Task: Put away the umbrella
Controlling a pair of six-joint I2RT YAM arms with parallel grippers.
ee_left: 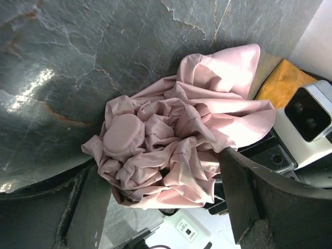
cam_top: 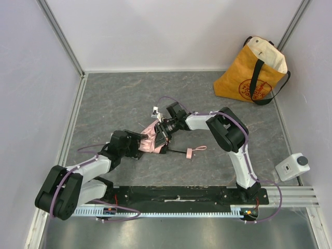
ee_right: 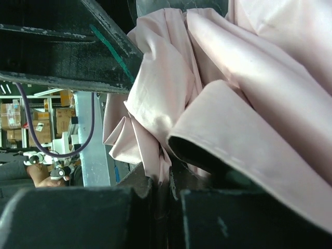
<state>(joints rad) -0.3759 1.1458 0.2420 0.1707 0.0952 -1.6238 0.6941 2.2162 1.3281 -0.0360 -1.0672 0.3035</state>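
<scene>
The umbrella [cam_top: 151, 139] is a crumpled pale pink bundle in the middle of the table, between my two grippers. Its thin black shaft runs right to the small pink handle with strap [cam_top: 195, 151], which lies on the table. My left gripper [cam_top: 136, 143] comes from the left. In the left wrist view its fingers [ee_left: 249, 192] are wide open around the bunched fabric [ee_left: 166, 145]. My right gripper [cam_top: 164, 133] comes from the right. In the right wrist view its jaws are nearly closed on a fold of pink fabric [ee_right: 155, 104].
A yellow tote bag [cam_top: 253, 71] with black straps stands open at the back right corner. A small white device [cam_top: 292, 166] sits at the right edge. White walls enclose the grey table [cam_top: 119, 98].
</scene>
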